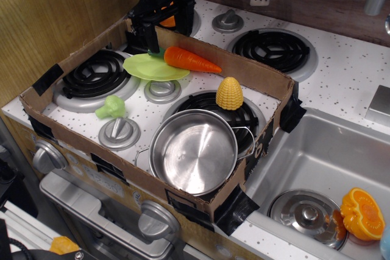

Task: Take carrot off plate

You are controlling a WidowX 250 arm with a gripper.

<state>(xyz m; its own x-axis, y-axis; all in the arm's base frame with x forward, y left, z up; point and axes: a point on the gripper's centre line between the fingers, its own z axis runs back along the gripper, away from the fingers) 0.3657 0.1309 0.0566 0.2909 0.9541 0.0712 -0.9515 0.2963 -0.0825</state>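
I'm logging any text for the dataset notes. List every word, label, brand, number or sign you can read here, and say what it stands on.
None can be read.
The cardboard box, the steel pot, the plate, the carrot and the corn carry no print.
The stove knobs show no readable marks.
The tool bears no legible label.

carrot (190, 59) on plate's (146, 68) rear edge, pot (194, 151) in front.

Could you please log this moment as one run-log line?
gripper: at carrot's green end, grasp unclear | carrot: on plate's edge | plate: on stove | step: pending
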